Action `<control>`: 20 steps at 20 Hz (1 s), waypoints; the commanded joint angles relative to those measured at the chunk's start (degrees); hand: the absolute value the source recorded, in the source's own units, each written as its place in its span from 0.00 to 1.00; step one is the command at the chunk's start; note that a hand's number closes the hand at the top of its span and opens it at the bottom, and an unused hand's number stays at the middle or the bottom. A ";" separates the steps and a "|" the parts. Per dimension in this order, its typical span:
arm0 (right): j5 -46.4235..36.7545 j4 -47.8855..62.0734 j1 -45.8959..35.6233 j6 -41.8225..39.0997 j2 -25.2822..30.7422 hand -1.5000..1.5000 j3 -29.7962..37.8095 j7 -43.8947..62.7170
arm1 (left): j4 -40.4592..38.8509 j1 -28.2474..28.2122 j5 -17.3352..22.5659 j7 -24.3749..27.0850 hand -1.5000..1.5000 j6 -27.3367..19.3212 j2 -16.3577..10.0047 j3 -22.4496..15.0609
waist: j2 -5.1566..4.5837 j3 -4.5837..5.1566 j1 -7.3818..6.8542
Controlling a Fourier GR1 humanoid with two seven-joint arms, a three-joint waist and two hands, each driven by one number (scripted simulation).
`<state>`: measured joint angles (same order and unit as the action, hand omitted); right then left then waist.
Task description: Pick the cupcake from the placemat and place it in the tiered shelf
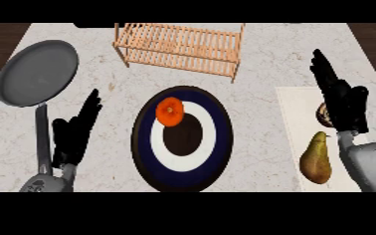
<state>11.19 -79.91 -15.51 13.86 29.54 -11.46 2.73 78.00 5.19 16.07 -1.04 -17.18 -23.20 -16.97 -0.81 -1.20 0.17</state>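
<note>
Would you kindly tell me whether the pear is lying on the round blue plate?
No, the pear lies on the pale placemat at the right, while the plate holds only an orange fruit.

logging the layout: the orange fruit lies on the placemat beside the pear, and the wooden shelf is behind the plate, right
No: the head view shows the orange fruit on the plate, not the placemat. The pear is on the placemat, the wooden shelf behind the plate.
</note>
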 commanded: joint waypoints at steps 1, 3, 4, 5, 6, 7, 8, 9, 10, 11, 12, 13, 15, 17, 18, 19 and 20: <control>-0.10 -0.53 3.37 2.76 2.59 0.00 4.66 2.28 | -0.31 -0.76 -1.25 0.19 0.50 1.31 -1.10 0.11 | 0.92 1.21 0.41; -1.24 2.93 7.32 7.80 7.88 0.00 10.14 4.49 | -0.16 -1.54 -2.49 0.40 0.50 -0.37 -0.63 -1.21 | 1.15 1.27 2.67; -1.80 4.52 8.32 10.25 10.46 0.00 13.14 6.12 | 1.34 -2.16 -2.30 0.34 0.50 0.94 -2.12 -1.27 | 1.42 1.28 3.24; -2.09 7.36 9.68 11.91 13.11 0.00 16.51 6.10 | 0.30 -1.54 -1.87 -0.01 0.50 1.73 -3.62 -0.05 | 1.21 1.27 4.49; -2.81 9.18 11.78 14.83 14.48 0.00 18.90 6.87 | -0.64 -2.17 -2.58 1.20 0.50 1.42 -3.93 0.04 | 1.20 1.35 5.82; -11.27 16.27 17.34 14.21 19.79 0.00 12.50 12.54 | 0.28 -2.36 -1.46 0.28 0.50 2.15 -2.68 -0.85 | -0.88 2.14 6.19; -9.47 17.95 15.87 19.51 17.69 1.00 16.63 14.23 | 0.66 -3.50 -1.98 1.02 0.50 3.01 -2.02 -2.53 | 0.11 1.50 3.66; -4.03 16.89 15.64 21.57 13.53 1.00 21.39 12.04 | 0.22 -3.78 -2.11 1.63 0.50 4.10 -2.18 -2.95 | 0.82 1.20 3.14; 0.86 14.65 15.37 21.09 10.99 1.00 24.86 10.23 | 0.94 -3.21 -1.58 0.31 0.50 4.26 -2.24 -2.57 | 1.14 1.13 2.78; 2.25 13.26 16.22 21.55 7.04 0.00 25.47 5.20 | 0.30 -2.32 -1.45 0.30 0.50 5.82 -2.40 -2.64 | 1.03 1.12 2.01; 3.88 10.28 17.19 20.20 5.52 0.00 26.18 2.69 | 2.32 -3.55 -2.05 -0.70 0.50 5.83 -1.74 -4.26 | 1.13 1.13 1.45; 7.69 11.65 18.67 13.90 6.32 0.00 29.42 -2.69 | 0.74 -4.01 -2.76 1.33 0.50 5.57 -0.86 -4.24 | 1.04 1.11 1.36; 5.97 7.59 20.56 11.25 3.77 0.00 26.20 -6.48 | -1.26 -4.57 -3.09 3.76 0.50 6.72 -1.27 -2.87 | 0.95 1.18 0.63; 5.16 2.07 21.89 8.84 5.62 0.00 24.55 -3.60 | 0.12 -2.35 -2.76 -0.41 0.50 7.67 -1.60 -2.53 | 0.96 1.22 0.53; 4.84 -0.08 22.38 7.37 6.54 0.00 23.37 -2.40 | -1.86 -0.65 -1.04 0.34 0.50 10.36 -3.22 -0.25 | 0.93 1.25 0.66; 5.90 -1.89 22.54 4.98 10.47 0.00 25.23 1.01 | 0.72 -4.02 -2.65 1.11 0.50 8.78 -2.29 -1.86 | 0.99 1.25 0.33; 4.21 -3.89 22.86 5.48 10.32 0.00 22.83 4.15 | -1.59 -1.98 -2.59 0.33 0.50 9.32 -1.61 -1.30 | 0.91 1.27 0.37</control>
<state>15.87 -77.69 5.47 22.74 37.65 12.78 3.03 77.60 2.52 13.59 -0.16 -9.50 -24.98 -19.03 0.15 0.01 1.04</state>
